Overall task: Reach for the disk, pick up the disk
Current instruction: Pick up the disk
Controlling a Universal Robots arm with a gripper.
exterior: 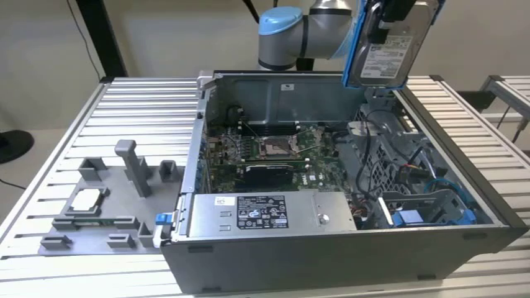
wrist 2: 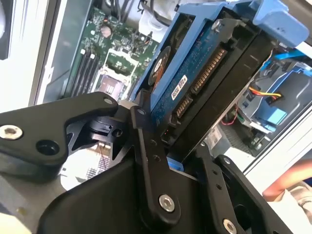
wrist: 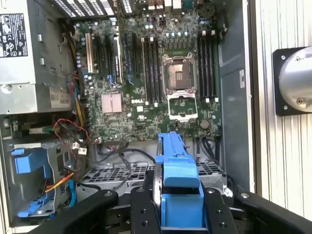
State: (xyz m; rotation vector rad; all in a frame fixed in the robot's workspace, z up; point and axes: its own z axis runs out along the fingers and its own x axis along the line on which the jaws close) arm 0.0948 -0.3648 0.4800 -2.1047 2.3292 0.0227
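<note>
Gripping the disk, jaws closed on it, silver body, white label, blue bracket, above the computer case.

no readable text on labels

disk: shiny silver metal, paper label, blue plastic bracket
gripper: matt black metal, pretty smooth
case: dull grey metal
table: ribbed light metal
</note>
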